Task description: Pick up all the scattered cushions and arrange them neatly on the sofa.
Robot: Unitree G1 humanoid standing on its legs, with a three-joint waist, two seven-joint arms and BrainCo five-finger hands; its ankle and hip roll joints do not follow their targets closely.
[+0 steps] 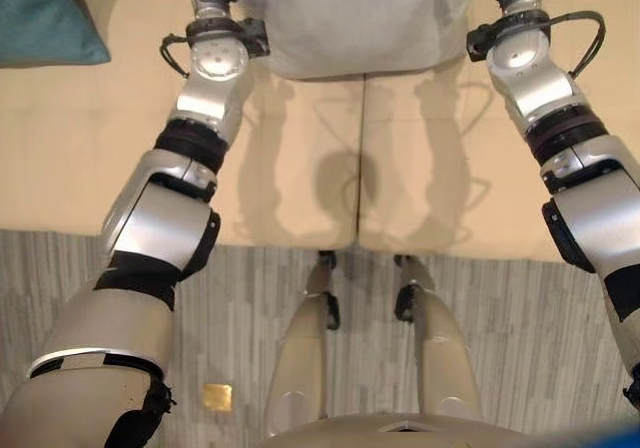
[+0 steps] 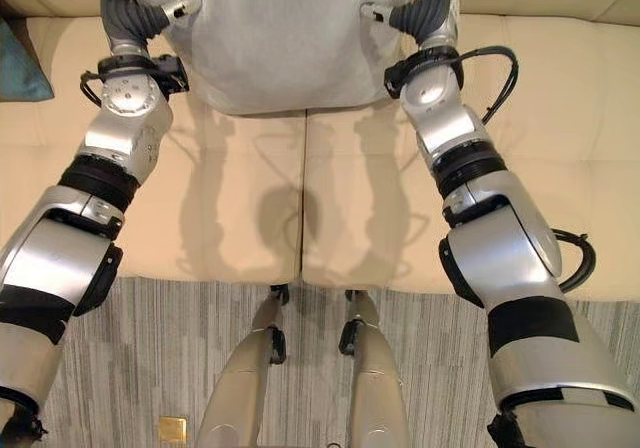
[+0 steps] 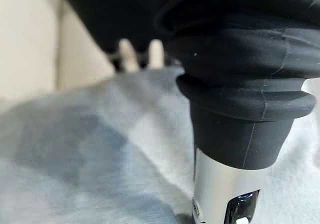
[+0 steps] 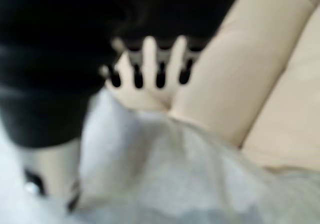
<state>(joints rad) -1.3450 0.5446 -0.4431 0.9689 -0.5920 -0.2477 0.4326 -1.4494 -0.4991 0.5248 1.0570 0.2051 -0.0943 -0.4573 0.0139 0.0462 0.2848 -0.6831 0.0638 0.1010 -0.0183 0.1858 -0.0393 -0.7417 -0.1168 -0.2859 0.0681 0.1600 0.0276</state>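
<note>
Held between 2 hands over the sofa [image 1: 80,158] seat seam, near its backrest: grey cushion [image 1: 350,23], left hand [image 2: 135,13] and right hand [image 2: 430,8] flanking equally, fingers seemingly clamping its edges.

Left hand [image 3: 235,189] grips grey cushion [image 3: 90,154] on sofa [image 3: 30,44]

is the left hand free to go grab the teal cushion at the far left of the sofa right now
Probably not yet. The left hand and the right hand each grip a side of the grey cushion. The teal cushion lies unblocked on the sofa, but the left hand would have to let go first.
</note>
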